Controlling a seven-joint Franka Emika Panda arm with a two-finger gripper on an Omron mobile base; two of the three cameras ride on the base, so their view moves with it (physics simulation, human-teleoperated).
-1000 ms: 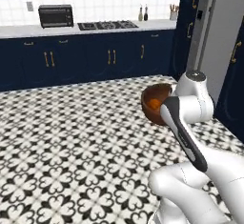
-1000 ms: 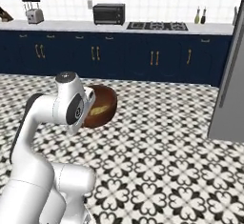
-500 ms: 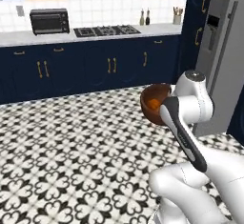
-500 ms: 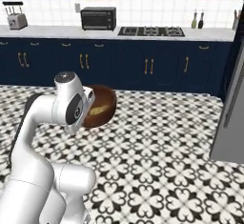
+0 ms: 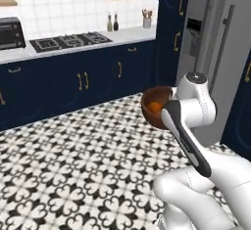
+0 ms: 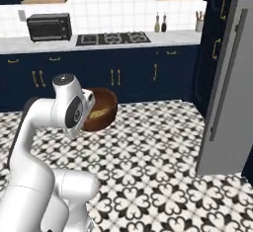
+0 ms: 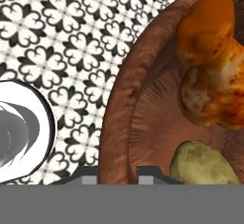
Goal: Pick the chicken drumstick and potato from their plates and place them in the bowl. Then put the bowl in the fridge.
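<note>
The gripper [image 7: 113,174] is clamped on the rim of the bowl [image 7: 125,89], one dark finger tip either side of the wall at the bottom of the hand view, and the bowl [image 5: 156,107] is carried in the air in front of the arm, well above the patterned floor [image 5: 73,175]. Inside it the chicken drumstick [image 7: 212,61] lies against the far wall and the potato [image 7: 202,166] sits beside it on the bowl's bottom, nearer the gripped edge, so the loading part of the task looks done and the step in hand is the drive to the fridge [image 6: 230,83]. To do this well the robot should keep the bowl level while the base turns, since a one-sided rim grip lets the weight of the food lever the bowl downward; slow, smooth turning and no wrist roll would keep both items from sliding toward the low edge. The fridge door [image 5: 211,53] appears closed in both base views, so it will probably have to be opened, which is awkward with the only gripper occupied. Compared with the frames from a second ago, the whole scene has shifted leftward in both base views: the stove [image 5: 68,40] and toaster oven [image 6: 48,26] have slid toward the left edge and the fridge now looms larger on the right, which is the base turning, not the kitchen moving. The arm and bowl keep the same pose relative to the cameras.
</note>
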